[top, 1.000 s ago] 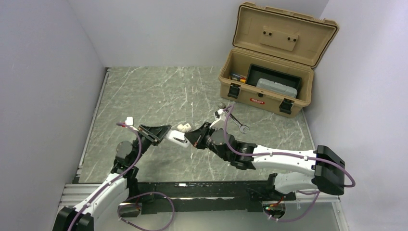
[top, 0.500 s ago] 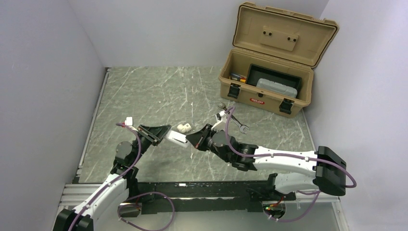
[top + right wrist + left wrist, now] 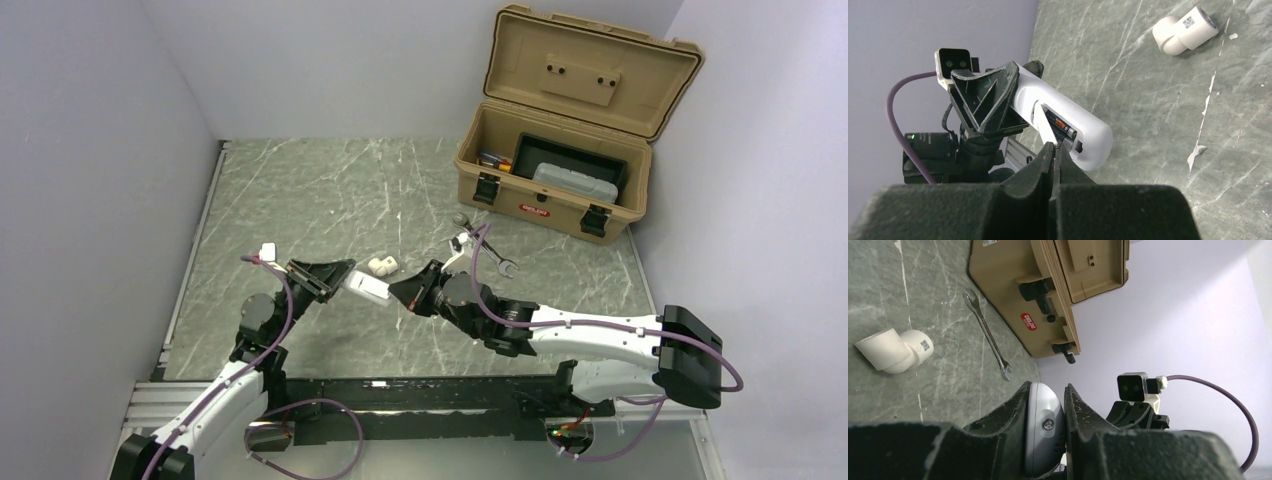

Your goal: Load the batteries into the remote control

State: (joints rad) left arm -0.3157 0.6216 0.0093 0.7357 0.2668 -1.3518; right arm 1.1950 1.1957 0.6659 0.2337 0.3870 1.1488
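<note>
Remote control pinched between the jaws of the left gripper, raised over the table.
Right gripper has its jaws pressed together, tips at the open back slot where a battery lies; a white pipe elbow rests just beyond, with a wrench and an open toolbox farther right.

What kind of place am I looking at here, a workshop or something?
Probably a robot test bench in a lab: two arms bolted at the edge of a marbled table, plain walls boxing it in, and an open tan toolbox with a wrench nearby.
</note>
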